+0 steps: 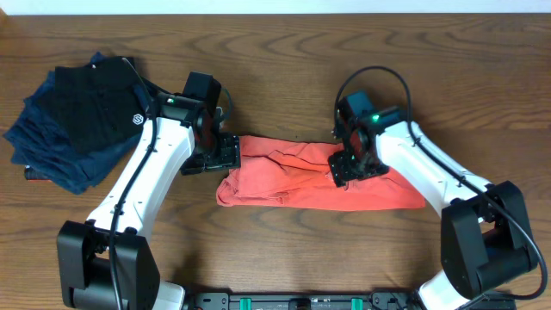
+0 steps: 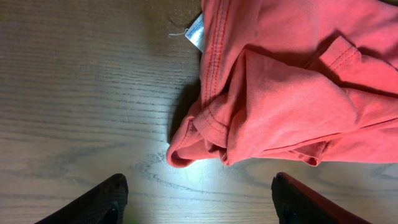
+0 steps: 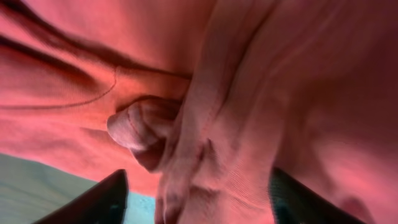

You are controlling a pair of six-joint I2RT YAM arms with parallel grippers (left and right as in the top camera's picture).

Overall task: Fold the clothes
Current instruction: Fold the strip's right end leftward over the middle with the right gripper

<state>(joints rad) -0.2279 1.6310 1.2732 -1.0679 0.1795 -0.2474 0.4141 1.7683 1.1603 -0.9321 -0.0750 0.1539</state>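
Here, a red-orange shirt [image 1: 293, 185] lies in the middle of a brown wooden table [image 1: 284, 52], bunched into a long, rumpled strip that runs left to right. The cloth is soft cotton, creased into ridges and loose folds. Its near left end curls into a rounded roll, and its right end lies flatter. In the left wrist view a double-stitched hem runs along the shirt's left edge, and a small white tag [image 2: 196, 30] sticks out from it onto the wood. No lettering shows.

The left gripper [image 1: 219, 155] sits at the far left end of the shirt. Its dark fingers [image 2: 102, 202] are spread wide with only bare table between them, and the rolled edge of the cloth lies just beyond the tips. The right gripper [image 1: 351, 165] is down on the middle of the shirt, towards the right. Its fingers [image 3: 298, 202] are also spread wide, and a thick ridge of bunched cloth rises in the gap between them without being pinched.

At the far left of the table sits a stack of folded dark clothes [image 1: 69, 129], navy below and black on top, with a small white logo [image 1: 136, 119] on the top piece. The tabletop has a fine, streaky grain and a dull sheen, and a pale strip runs along its far edge.
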